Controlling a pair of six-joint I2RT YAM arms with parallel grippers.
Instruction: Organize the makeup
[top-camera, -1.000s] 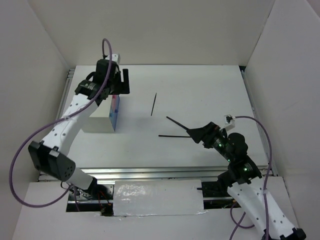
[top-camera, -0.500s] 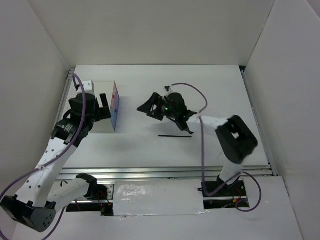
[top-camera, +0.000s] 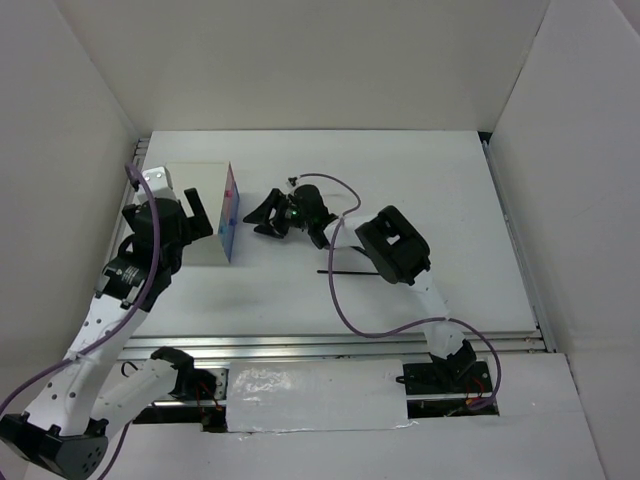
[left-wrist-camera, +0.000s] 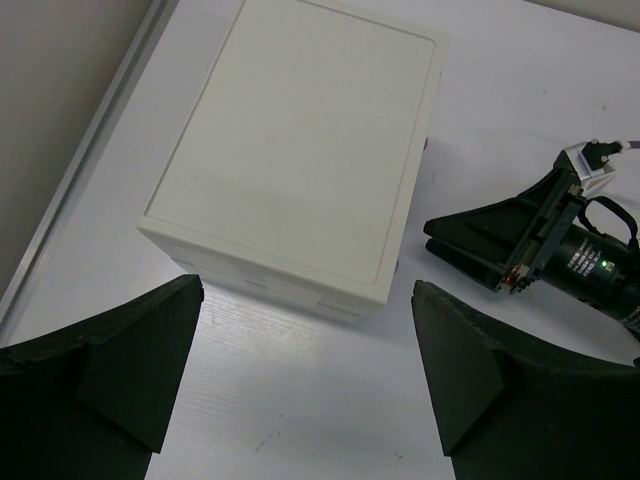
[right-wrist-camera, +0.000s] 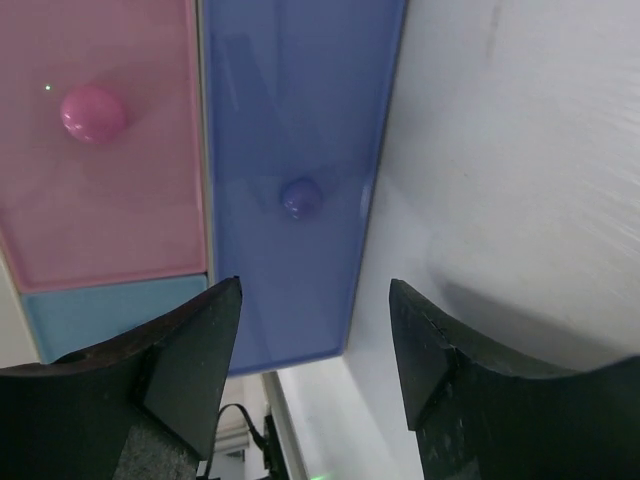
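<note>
1. White walls close in a white table (top-camera: 440, 200). A white box (left-wrist-camera: 300, 150) stands on it, directly ahead of both my grippers.
2. My right gripper (right-wrist-camera: 314, 300) faces the box's drawer fronts with its fingers apart and nothing between them. The blue drawer (right-wrist-camera: 300, 120) is straight in front, and its small blue knob (right-wrist-camera: 300, 197) sits just ahead of the fingertips, roughly centred in the gap. The pink drawer (right-wrist-camera: 100, 180) and its pink knob (right-wrist-camera: 92, 112) lie off to one side.
3. My left gripper (left-wrist-camera: 307, 300) hangs high over the near side of the box. It is spread wide and touches nothing, with the box top just beyond its fingertips.
4. The only makeup I can see is a thin black pencil (top-camera: 338, 271). It lies flat on the table behind my right gripper, toward the near edge and well apart from the box. I cannot make out any other pieces.
5. I judge the step in hand to be opening the blue drawer so the pencil has somewhere to go.
6. To do it well, I should ease the right fingers forward until the knob sits fully between the pads. Then I should close squarely on it and pull straight back along the drawer's own line, without twisting.
7. The box looks light and may slide with the pull, so I should bring the left gripper down against its back or top before pulling.
</note>
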